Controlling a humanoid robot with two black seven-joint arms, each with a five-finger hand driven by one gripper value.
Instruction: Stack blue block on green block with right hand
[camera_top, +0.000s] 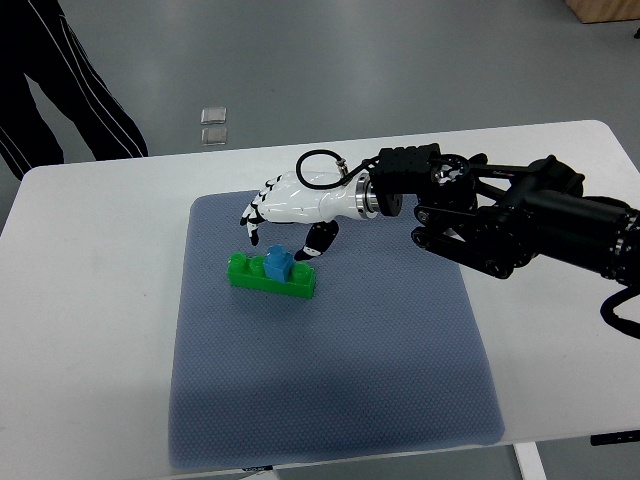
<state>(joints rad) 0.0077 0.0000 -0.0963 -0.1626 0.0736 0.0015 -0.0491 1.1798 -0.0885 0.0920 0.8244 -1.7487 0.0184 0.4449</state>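
One blue block (277, 265) sat on a green block (271, 277); at their twelve o'clock, the right hand (290, 212) hovered, fingers spread, holding nothing.

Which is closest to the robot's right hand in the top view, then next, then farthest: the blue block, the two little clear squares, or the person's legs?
From the right hand:
1. blue block, just below the fingers, on the green block.
2. clear squares, on the floor beyond the table.
3. person's legs, top-left corner.

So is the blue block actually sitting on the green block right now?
Touching. The top view shows the blue block resting directly on the green block, no gap between them, with the right hand just behind.
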